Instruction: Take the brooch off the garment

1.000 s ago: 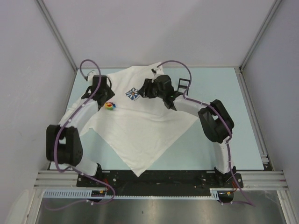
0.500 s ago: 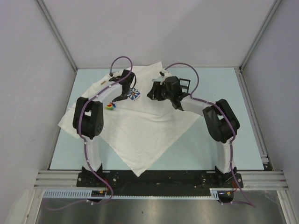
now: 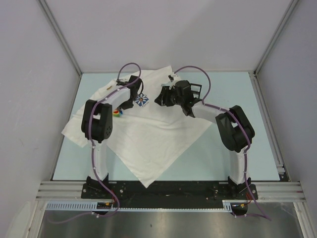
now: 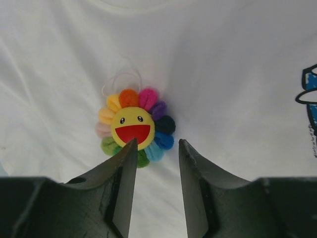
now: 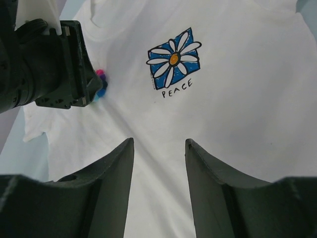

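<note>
Hovering with left fingers point(image 4: 121, 173) parted narrowly, gripping nothing, one tip overlapping the lower petals of the brooch point(image 4: 134, 128), perhaps touching it. Holding right fingers point(image 5: 116, 168) parted about as wide, gripping nothing, above the garment point(image 5: 257, 99) near its flower emblem point(image 5: 173, 58). Counting one brooch, sitting on the chest beside one emblem; one garment, lying spread on the bench point(image 3: 237, 144).

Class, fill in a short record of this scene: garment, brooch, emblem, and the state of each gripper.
garment: white T-shirt, spread on the table
brooch: rainbow-petalled smiling flower lying on the garment
emblem: blue-and-white daisy, PEACE beneath
left gripper: open, fingertips at the brooch's lower edge
right gripper: open, empty, over the garment near the emblem
</note>
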`<state>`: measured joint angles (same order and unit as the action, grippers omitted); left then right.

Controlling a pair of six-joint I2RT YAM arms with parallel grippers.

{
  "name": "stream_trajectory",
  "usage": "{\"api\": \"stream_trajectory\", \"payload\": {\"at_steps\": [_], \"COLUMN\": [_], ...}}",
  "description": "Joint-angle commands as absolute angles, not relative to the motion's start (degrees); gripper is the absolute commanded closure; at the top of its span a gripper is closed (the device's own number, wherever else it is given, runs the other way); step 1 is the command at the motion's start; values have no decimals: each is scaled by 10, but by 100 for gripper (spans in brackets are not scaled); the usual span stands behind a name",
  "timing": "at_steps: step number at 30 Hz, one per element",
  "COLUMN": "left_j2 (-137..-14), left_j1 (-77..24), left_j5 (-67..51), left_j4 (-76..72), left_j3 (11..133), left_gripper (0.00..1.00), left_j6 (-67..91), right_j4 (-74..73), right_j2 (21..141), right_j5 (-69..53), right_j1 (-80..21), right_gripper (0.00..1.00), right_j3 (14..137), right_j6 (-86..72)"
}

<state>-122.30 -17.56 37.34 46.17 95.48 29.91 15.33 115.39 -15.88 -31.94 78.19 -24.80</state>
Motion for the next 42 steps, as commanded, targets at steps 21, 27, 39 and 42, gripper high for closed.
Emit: {"api": "stream_trajectory", "payload": {"at_steps": [21, 27, 39, 42], "left_j2": [-1260, -1249, -1156, -1111], "left_j1": [-153, -152, -147, -147], "left_j5": [371, 356, 331, 311], "left_j4": [455, 457, 385, 341], "left_j3": [955, 947, 881, 843], "left_gripper": [51, 65, 100, 100], "left_j6": [284, 283, 294, 298], "right_j4": [199, 199, 133, 129], "right_j2": [1148, 1152, 1208, 1215], "right_j5": [-179, -181, -199, -203], "right_j1": [-326, -327, -339, -345], "right_gripper": [51, 51, 51, 51], "right_j3": [785, 787, 855, 867], "right_j6": [-244, -243, -229, -225]}}
